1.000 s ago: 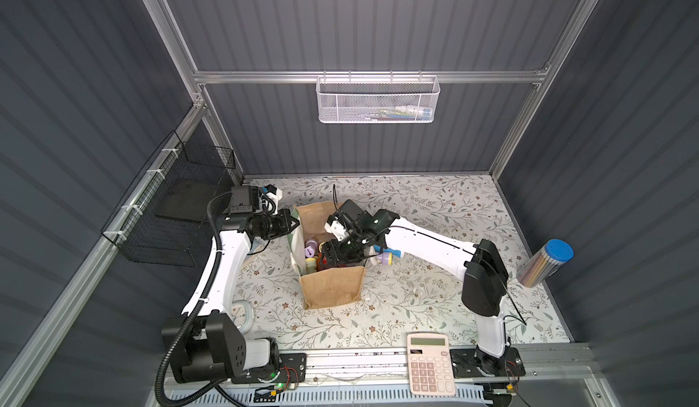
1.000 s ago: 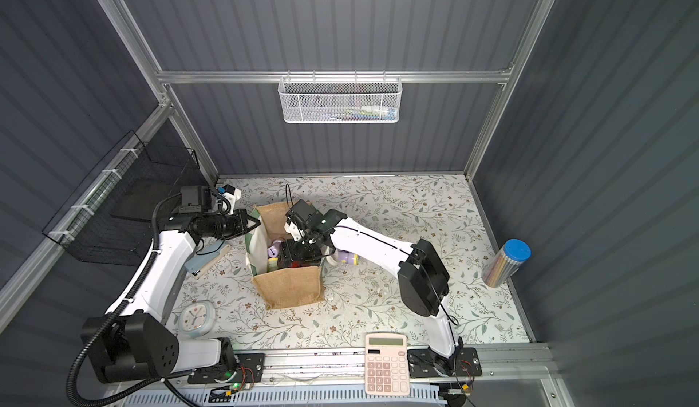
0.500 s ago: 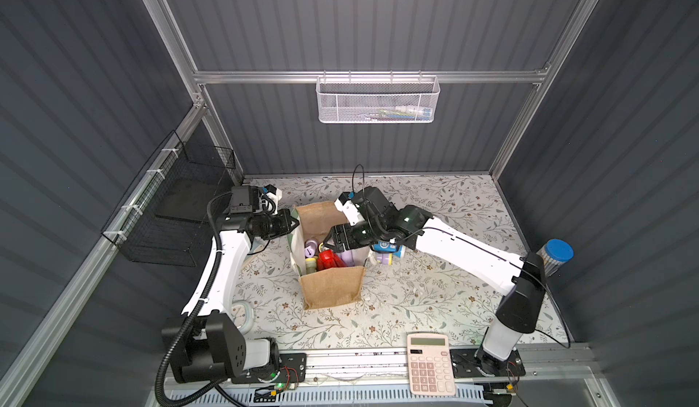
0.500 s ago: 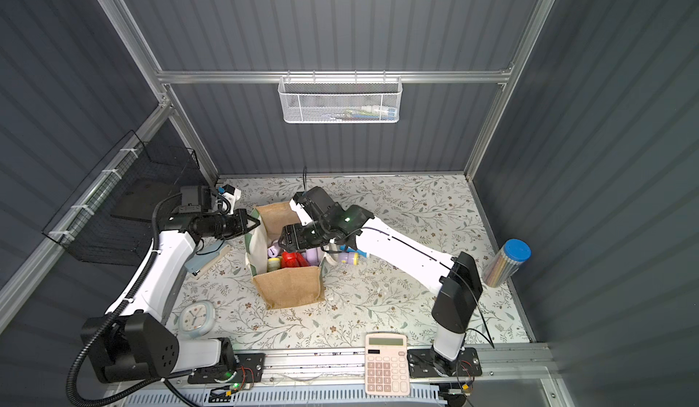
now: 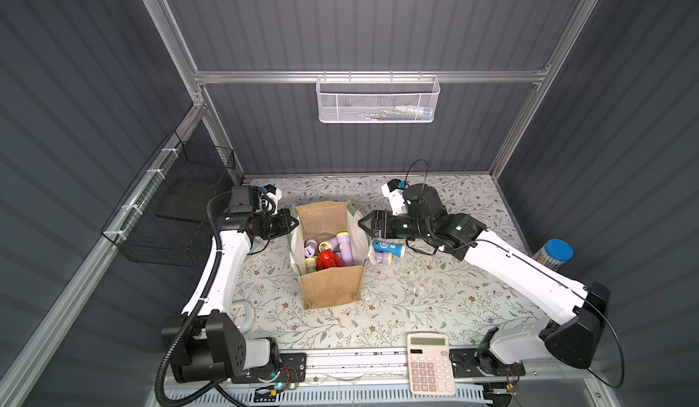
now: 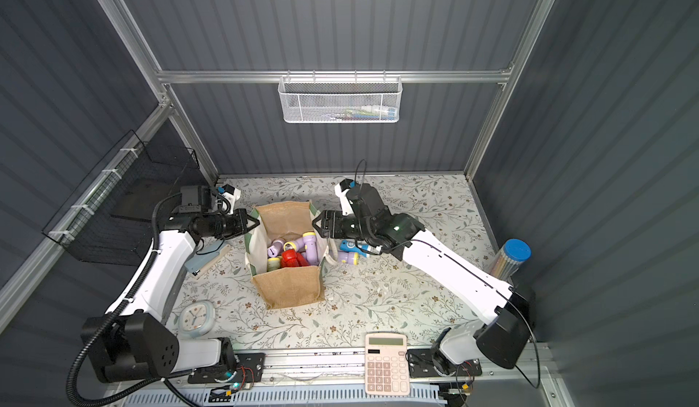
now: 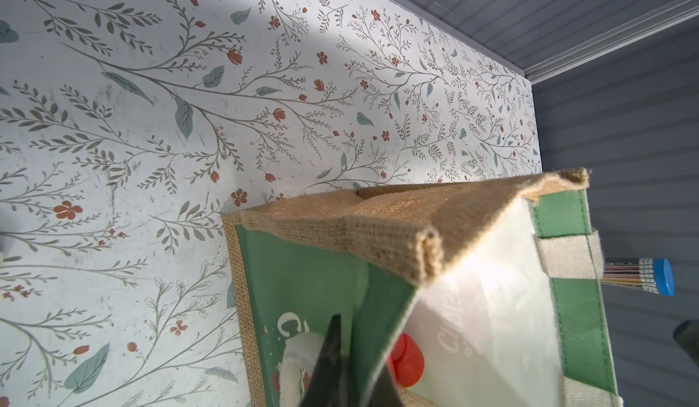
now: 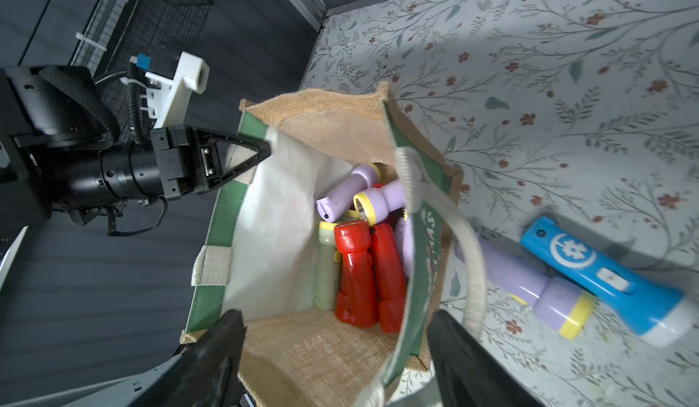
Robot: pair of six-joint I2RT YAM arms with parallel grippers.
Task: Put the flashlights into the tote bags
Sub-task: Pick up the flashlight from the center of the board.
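The tote bag stands open mid-table. Inside it lie red flashlights, lilac ones and a pale green one. A blue flashlight and a lilac flashlight rest on the table just right of the bag. My left gripper is shut on the bag's left green side panel at the rim. My right gripper hovers open over the bag's right rim, holding nothing.
A calculator lies at the front edge. A small clock and a light-blue stapler-like tool sit left of the bag. A pencil tube with a blue lid stands far right. A black wire basket hangs on the left wall.
My right gripper has pulled up and to the right out of the bag, to its right rim. The flashlights it covered now show inside. The left gripper has not moved.
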